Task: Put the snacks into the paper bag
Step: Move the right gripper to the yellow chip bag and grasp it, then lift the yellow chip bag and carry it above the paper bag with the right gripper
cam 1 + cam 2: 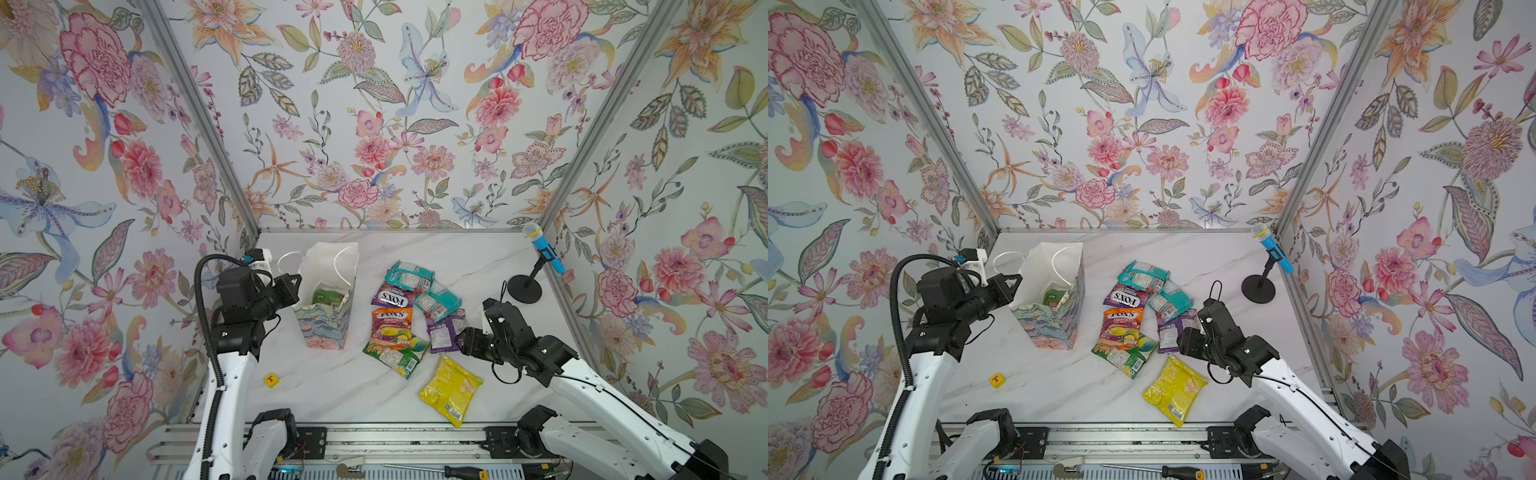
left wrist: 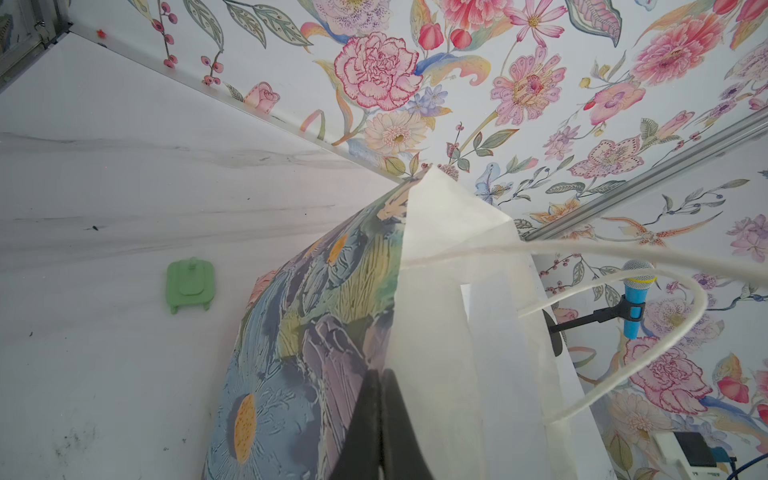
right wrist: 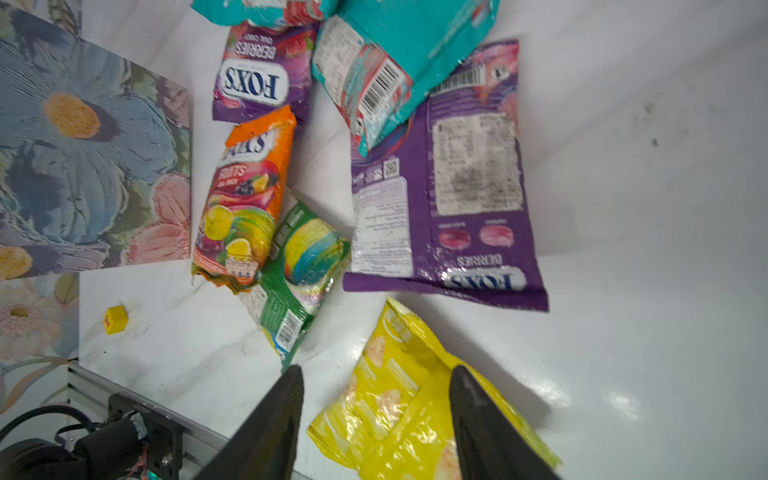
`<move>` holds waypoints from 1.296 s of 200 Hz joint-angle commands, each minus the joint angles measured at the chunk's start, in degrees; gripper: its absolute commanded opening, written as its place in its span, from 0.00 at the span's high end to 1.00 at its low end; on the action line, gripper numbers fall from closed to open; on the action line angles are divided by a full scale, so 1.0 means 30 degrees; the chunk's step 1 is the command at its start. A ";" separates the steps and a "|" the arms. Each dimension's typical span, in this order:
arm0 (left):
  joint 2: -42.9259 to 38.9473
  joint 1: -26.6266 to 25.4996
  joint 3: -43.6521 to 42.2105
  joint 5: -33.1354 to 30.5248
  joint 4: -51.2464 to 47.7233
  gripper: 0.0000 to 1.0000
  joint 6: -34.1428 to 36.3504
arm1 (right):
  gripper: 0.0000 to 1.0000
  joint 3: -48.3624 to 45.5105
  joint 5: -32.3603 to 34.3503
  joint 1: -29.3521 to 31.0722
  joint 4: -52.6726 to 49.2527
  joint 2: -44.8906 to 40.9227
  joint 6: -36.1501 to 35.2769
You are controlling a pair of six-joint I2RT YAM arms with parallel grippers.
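The paper bag (image 1: 324,324) stands upright and open at the back left, with a green packet (image 1: 328,297) inside. My left gripper (image 2: 379,374) is shut on the bag's left wall at the rim (image 1: 296,286). Several snacks lie to the bag's right: teal (image 1: 409,276), purple FOX'S (image 1: 390,296), orange (image 1: 390,326), green (image 1: 395,355) and a purple packet lying face down (image 3: 457,187). A yellow packet (image 1: 451,388) lies apart near the front. My right gripper (image 3: 378,370) hangs open just above the yellow packet's top end, holding nothing (image 1: 463,340).
A blue toy microphone (image 1: 544,249) on a black stand occupies the back right corner. A small yellow cube (image 1: 271,379) sits front left. A green flat piece (image 2: 190,284) lies behind the bag. Flowered walls enclose three sides; a screwdriver (image 1: 457,471) lies on the front rail.
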 commanded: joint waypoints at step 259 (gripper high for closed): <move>-0.0351 -0.0124 0.0074 0.0648 0.0282 1.00 0.0050 | 0.87 -0.7905 0.0801 0.5264 0.6450 -0.3966 0.9582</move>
